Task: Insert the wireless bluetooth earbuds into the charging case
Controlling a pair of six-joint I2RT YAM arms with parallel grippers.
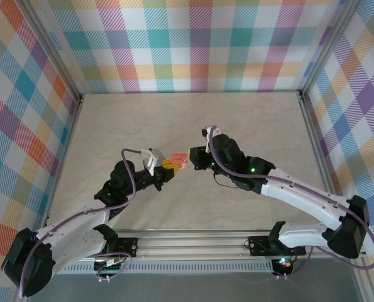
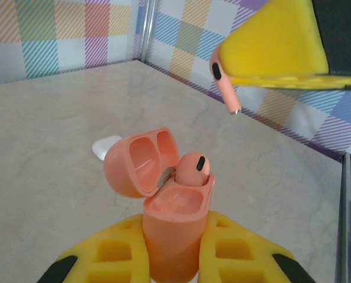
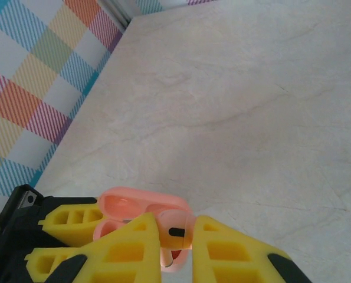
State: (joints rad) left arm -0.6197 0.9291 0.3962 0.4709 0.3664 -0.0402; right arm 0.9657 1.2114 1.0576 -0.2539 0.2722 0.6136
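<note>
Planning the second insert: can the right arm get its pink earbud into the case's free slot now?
Probably yes. The left arm's jaws hold the case upright, lid swung back; beside the seated earbud, the free slot looks empty. The right arm's pink earbud hangs above, off to one side, open air between.

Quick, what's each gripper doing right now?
Left gripper: shut on the pink charging case.
Right gripper: shut on a pink earbud.

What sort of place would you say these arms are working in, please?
Probably a purpose-built robot test cell, not a home or shop: plaid-printed walls on aluminium frame posts box in a marble-look tabletop, and both arms are bolted to a rail at its edge.
</note>
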